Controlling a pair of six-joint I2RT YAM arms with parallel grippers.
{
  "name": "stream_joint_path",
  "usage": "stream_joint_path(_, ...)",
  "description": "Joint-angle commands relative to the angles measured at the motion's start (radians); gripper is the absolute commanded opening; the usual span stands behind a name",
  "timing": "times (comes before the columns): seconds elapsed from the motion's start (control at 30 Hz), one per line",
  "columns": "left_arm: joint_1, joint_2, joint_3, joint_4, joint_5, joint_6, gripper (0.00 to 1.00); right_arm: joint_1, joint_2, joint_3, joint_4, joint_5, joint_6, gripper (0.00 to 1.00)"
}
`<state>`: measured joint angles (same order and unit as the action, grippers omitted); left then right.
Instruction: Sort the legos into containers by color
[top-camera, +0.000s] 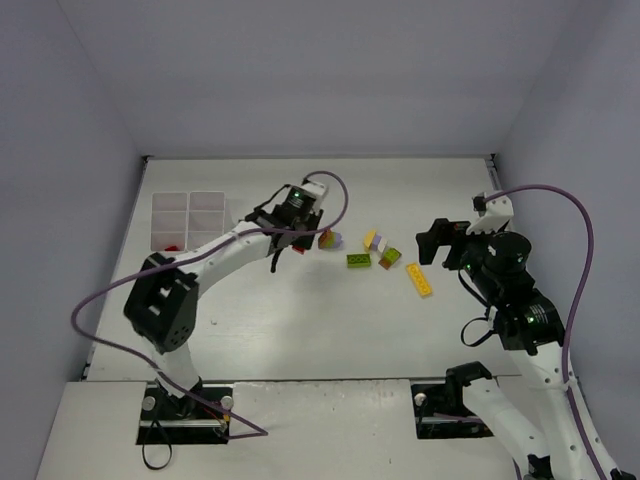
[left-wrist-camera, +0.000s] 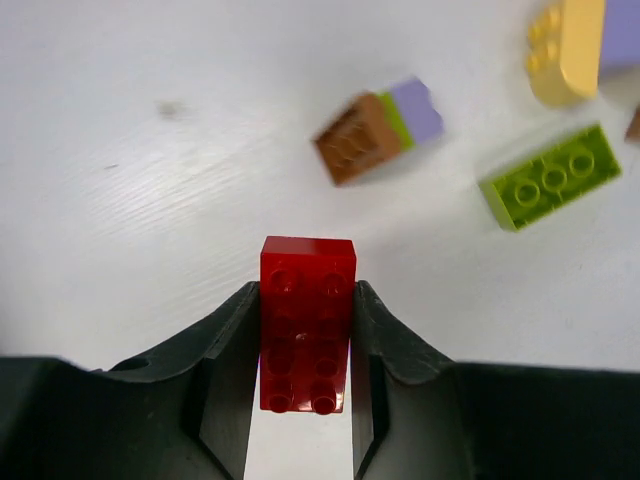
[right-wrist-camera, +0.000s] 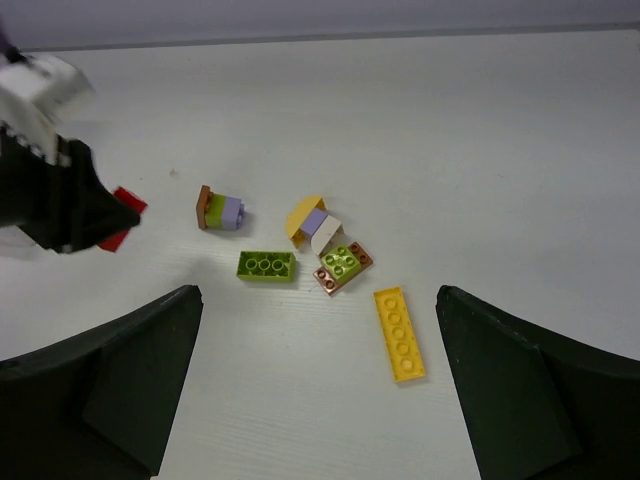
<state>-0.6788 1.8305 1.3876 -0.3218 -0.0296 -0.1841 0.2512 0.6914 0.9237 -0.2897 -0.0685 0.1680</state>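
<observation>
Out near the middle of the table (top-camera: 300, 320), got a red brick (left-wrist-camera: 307, 320) pinched in the left gripper (left-wrist-camera: 305, 295), with fingers snug against both long sides. Just short of a brown-green-lilac stack (left-wrist-camera: 378, 128) and a lime green brick (left-wrist-camera: 552, 176). Got the white tray (top-camera: 188, 212) at the far left, well apart from those. Over on the right, got the right gripper (right-wrist-camera: 318, 295) gaping wide, holding nothing, with a long yellow brick (right-wrist-camera: 399, 334) lying between its fingers in the wrist view

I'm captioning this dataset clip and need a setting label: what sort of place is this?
Probably a lab robot test cell: plain pale walls box in a white tabletop, two white cabled robot arms are bolted at its near edge, and the props are coloured studded plastic bricks and a white divided plastic tray.
</observation>
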Motion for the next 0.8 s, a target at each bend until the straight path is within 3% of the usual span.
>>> stream_joint_path(0.0, 0.093, -0.193, -0.028, 0.026, -0.174, -0.251, 0.0, 0.007, 0.008, 0.046, 0.044, -0.022, 0.014, 1.0)
stream_joint_path(0.23, 0.296, -0.491, -0.191, -0.094, -0.328, -0.691, 0.0, 0.016, 0.025, 0.049, 0.046, -0.054, 0.016, 1.0)
stream_joint_path(0.4, 0.442, -0.589, -0.249, -0.22, -0.42, -0.947, 0.0, 0.049, 0.022, 0.049, 0.046, -0.048, 0.028, 1.0)
stream_joint_path(0.77, 0.761, -0.556, -0.329, -0.14, -0.378, -1.101, 0.0, 0.08, -0.003, 0.046, 0.043, -0.042, 0.036, 1.0)
